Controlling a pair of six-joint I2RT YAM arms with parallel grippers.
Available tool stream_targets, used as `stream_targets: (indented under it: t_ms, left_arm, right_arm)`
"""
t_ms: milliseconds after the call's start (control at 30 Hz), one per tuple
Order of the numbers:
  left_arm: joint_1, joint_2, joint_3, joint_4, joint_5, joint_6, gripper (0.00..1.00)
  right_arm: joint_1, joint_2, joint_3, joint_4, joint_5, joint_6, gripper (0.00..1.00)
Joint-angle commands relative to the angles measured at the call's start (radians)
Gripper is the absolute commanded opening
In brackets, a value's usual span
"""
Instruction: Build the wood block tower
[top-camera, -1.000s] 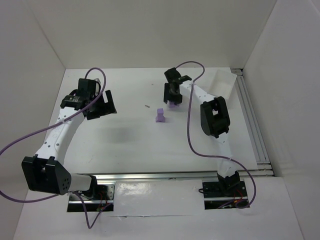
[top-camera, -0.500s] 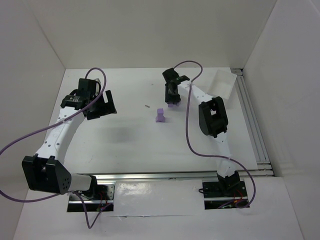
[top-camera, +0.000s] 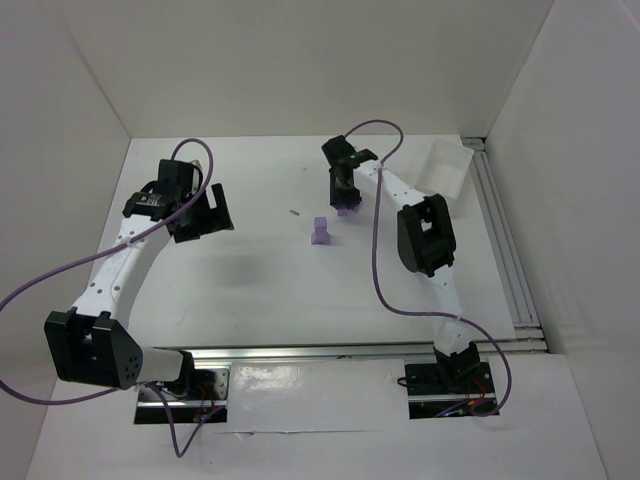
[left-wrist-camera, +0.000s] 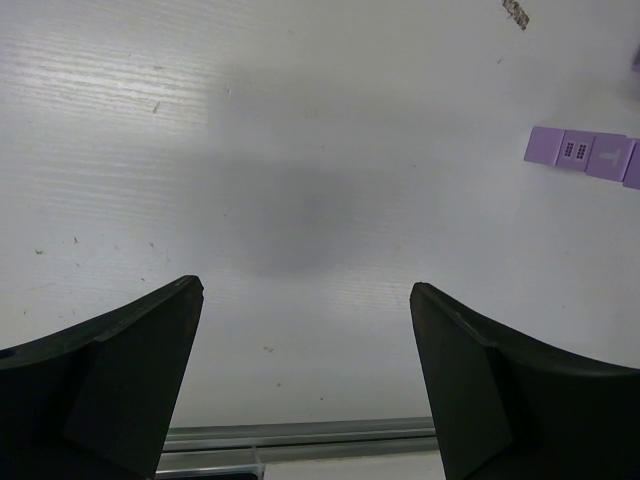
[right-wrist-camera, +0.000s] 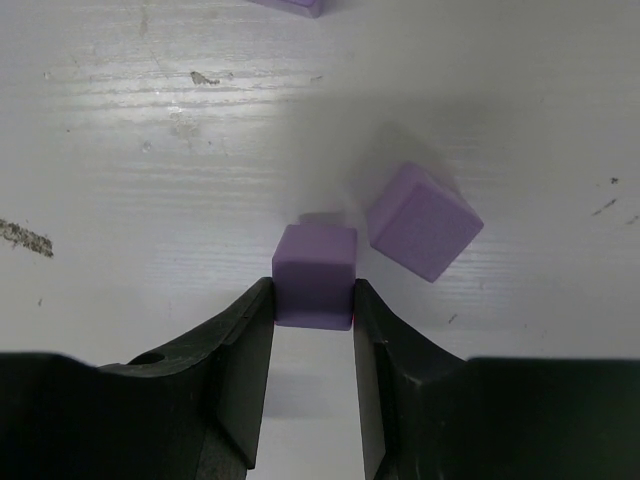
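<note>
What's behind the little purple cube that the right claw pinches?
A second lilac cube lies askew on the white table, beyond it and to one side. The spot beneath the pinched cube is covered.

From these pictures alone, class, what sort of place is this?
Likely a robot lab test cell: left arm and right arm bolted to a white table, plain white walls, lilac cubes.

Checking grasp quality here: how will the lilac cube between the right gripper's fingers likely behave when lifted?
The lilac cube looks rigid and flat-faced, so the right gripper pressing two opposite sides should hold it squarely. Far smaller than the gripper, it is probably light. Pinched only at the fingertips, it might slip.
</note>
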Motion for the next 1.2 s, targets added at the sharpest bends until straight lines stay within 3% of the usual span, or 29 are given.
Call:
stream_targets:
  t_ms: [0,400,733,1167]
  left_arm:
    - [0.007,-0.031,-0.003,0.016,-0.012,-0.001,0.98]
    - [0.007,-0.020,-0.012,0.047,-0.055,-0.023,0.98]
    - [0.007,0.009,0.006,0.047,-0.044,-0.023,0.98]
    - [0.007,0.009,0.006,0.056,-0.026,-0.023,0.98]
  right_arm:
    - [0.017,-0.139,0.072,-0.074,0.033,-0.015,0.30]
    - [0.086,-0.357,0.044,-0.173,0.047,-0.006,0.30]
    - [0.190,-0.348,0.015,-0.180,0.022,0.054,0.30]
    - [0.232,-0.328,-0.056,-0.158,0.035,0.063,0.30]
